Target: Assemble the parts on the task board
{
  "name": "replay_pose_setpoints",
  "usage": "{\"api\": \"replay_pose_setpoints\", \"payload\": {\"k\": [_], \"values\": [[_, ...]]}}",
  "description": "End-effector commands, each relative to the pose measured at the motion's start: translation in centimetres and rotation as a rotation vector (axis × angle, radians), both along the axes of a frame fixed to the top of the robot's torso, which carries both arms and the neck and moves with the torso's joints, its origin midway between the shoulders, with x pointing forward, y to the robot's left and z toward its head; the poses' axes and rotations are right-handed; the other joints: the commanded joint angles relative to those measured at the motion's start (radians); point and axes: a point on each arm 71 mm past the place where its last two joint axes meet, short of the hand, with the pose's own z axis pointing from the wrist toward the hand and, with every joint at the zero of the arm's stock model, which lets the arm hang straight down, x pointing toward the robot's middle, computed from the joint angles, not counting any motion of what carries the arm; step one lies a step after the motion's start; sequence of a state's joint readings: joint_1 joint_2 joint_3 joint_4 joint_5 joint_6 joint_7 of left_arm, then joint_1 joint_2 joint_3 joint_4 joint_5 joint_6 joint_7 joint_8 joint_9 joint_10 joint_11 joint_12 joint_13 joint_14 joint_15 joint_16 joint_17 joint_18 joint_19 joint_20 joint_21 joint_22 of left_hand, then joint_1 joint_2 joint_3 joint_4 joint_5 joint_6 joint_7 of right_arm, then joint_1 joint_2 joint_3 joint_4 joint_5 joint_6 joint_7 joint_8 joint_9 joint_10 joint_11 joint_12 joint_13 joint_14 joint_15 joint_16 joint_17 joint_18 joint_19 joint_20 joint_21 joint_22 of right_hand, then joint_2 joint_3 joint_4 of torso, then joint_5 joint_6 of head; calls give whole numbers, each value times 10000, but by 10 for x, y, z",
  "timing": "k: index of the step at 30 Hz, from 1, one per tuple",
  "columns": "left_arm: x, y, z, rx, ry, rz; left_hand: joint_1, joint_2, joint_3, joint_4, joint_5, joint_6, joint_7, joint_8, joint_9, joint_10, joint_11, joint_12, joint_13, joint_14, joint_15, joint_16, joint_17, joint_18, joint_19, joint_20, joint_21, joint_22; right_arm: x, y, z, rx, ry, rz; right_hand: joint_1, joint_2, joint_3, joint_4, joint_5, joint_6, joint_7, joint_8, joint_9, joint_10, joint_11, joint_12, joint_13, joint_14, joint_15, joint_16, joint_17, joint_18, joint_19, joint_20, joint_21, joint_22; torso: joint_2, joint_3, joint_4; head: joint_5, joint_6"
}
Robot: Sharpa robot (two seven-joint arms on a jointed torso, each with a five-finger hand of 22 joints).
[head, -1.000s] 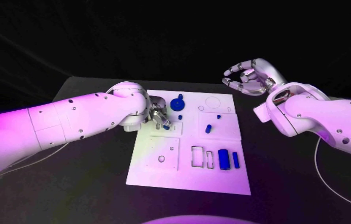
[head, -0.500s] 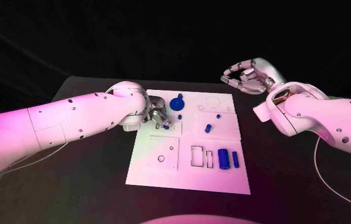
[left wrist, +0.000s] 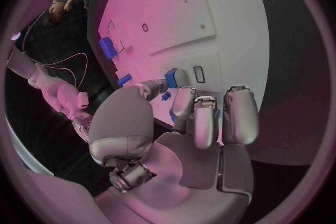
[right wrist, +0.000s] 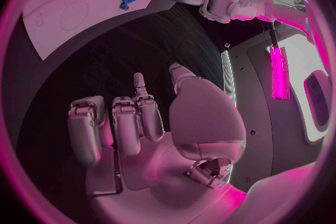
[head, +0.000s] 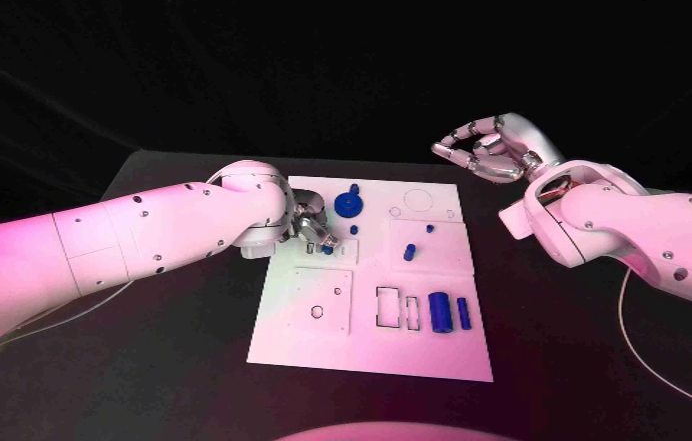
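Fingers (left wrist: 198,117) of left hand (head: 310,229) pinch small blue part (left wrist: 171,77).

We see the left hand (left wrist: 183,123) over the task board (left wrist: 210,5) — fingertips (left wrist: 175,79) pinching a small blue part (left wrist: 170,74) beside a rectangular slot (left wrist: 199,74).

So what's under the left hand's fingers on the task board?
The left hand has its fingers curled down over the task board, with a small blue part at their tips beside a rectangular slot. Whatever lies directly beneath the fingers is covered.
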State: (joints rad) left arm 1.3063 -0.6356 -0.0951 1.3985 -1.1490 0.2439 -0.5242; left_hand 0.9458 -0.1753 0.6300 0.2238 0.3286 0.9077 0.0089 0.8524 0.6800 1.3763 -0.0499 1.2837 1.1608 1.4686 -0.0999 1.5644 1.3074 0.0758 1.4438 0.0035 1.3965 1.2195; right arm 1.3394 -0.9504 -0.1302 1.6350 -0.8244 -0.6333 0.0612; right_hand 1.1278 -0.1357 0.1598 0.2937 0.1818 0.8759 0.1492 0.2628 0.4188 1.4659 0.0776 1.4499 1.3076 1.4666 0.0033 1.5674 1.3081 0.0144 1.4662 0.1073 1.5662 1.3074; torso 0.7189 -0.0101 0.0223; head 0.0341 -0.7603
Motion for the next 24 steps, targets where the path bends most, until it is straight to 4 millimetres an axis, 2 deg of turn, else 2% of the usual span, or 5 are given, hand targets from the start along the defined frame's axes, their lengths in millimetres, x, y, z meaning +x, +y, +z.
{"api": "replay_pose_setpoints", "payload": {"k": [1, 17, 24], "values": [[-3, -1, -5, 160, 294, -183, -99, 6, -152, 41, -40, 41, 63, -37, -19, 80, -22, 23, 21, 1022, -78, 64, 2634, -63, 42, -23, 45, 12, 0, 1, 0, -8, -35, 105, -127, 10, -100, 2, -56, -60, 11, 60, 9, 125, -88, -38, 1672, 1042, -62, 34, 2627, -144, 1046, -63, 46, 2634, 1, 2, -1, -7, -3], [-5, 0, 0, -185, 45, -6, -171, -106, -770, 366, -43, 18, 77, -66, -55, 29, -11, -55, -48, 1022, -73, 64, 2634, -56, 33, -33, 18, -18, 0, 1, 0, -20, -26, 94, -179, 95, -216, -6, 36, -71, 9, 87, 11, 119, -90, -45, 1666, 1042, -63, 34, 2627, -144, 1046, -63, 46, 2634, 8, 3, -8, -29, 21], [-4, 2, 8, -355, -153, 73, -168, -163, -977, 467, -44, 20, 77, -65, -61, 23, -10, -63, -51, 1022, -73, 64, 2634, -55, 34, -37, 12, -20, 1, -1, -1, -29, -30, 59, -180, 104, -234, -7, 62, -74, 9, 90, 11, 122, -90, -41, 1670, 1042, -63, 34, 2627, -144, 1046, -63, 46, 2634, 1, 9, 11, -42, 47]]}}
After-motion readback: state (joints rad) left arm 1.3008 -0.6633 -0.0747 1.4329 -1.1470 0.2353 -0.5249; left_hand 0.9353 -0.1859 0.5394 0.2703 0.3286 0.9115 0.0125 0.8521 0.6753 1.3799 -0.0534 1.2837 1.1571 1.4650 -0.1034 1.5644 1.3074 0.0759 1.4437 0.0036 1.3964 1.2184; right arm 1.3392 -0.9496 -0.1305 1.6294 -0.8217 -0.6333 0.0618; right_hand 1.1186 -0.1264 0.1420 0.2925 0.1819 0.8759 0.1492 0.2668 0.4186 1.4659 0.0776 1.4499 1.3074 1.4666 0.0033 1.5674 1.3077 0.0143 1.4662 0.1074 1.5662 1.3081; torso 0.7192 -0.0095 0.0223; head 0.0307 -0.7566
